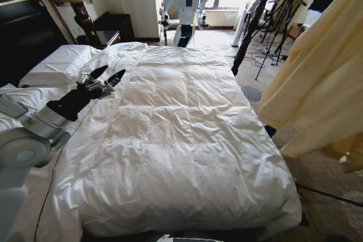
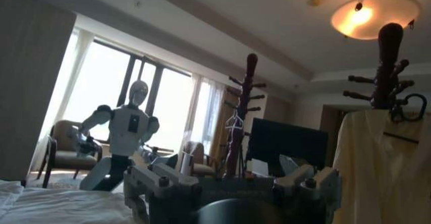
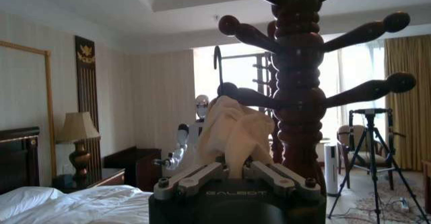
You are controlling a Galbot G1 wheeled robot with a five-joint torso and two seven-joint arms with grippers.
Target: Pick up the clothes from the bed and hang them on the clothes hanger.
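I hold the right tool (image 3: 232, 176) raised at the coat stand (image 3: 298, 82), its fingers clenched on the clothes (image 3: 232, 128); gripping the yellow fabric high lets the shirt drape freely beside the bed (image 1: 187, 140). A thin hook (image 3: 217, 65) rises just beyond the tool, probably the clothes hanger. My left tool (image 1: 108, 77) waits released over the pillows (image 1: 59, 66).

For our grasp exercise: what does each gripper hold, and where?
Right gripper pinches the pale yellow soft shirt at a bunched fold near its top; left gripper, open above the white bed, holds nothing.
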